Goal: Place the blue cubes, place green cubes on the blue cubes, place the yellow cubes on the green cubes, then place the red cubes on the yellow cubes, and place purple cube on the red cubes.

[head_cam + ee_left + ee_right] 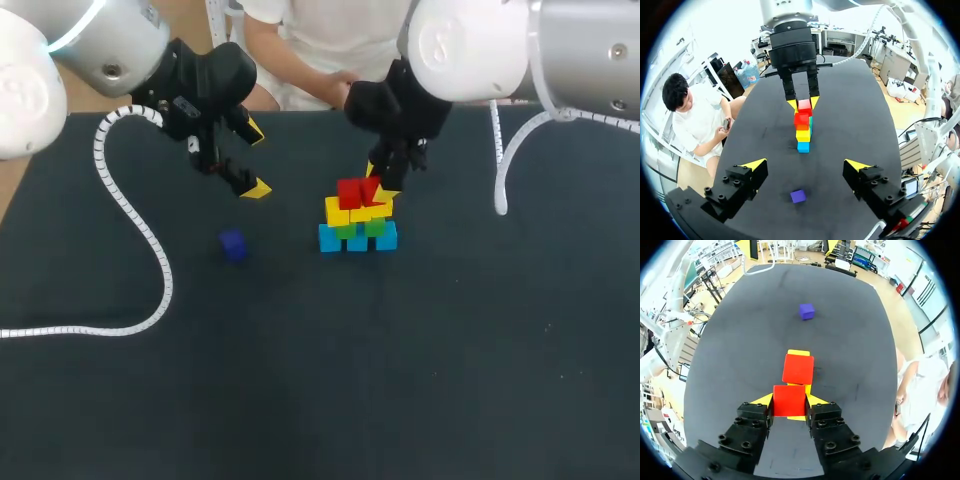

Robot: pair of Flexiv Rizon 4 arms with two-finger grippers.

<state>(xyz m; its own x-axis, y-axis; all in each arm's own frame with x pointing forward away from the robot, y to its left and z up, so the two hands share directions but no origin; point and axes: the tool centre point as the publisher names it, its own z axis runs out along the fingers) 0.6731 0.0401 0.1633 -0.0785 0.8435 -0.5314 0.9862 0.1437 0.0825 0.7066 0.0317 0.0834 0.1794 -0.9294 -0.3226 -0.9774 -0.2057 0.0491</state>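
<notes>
A small tower stands mid-table: a row of blue cubes (pixel 357 239) at the base, green cubes (pixel 362 228) on them, yellow cubes (pixel 343 213) above, and a red cube (pixel 349 193) on top. My right gripper (pixel 384 187) is shut on a second red cube (pixel 789 400), holding it beside the first red cube (pixel 798 368) at the tower's top. The purple cube (pixel 233 244) lies alone on the mat left of the tower. My left gripper (pixel 256 160) hangs open above it, and the purple cube (pixel 798 196) shows under the gap between its fingers.
A white ribbed cable (pixel 150 250) loops over the black mat (pixel 400 380) at the left. Another cable (pixel 505 160) hangs by my right arm. A person sits behind the far table edge, not reaching over it.
</notes>
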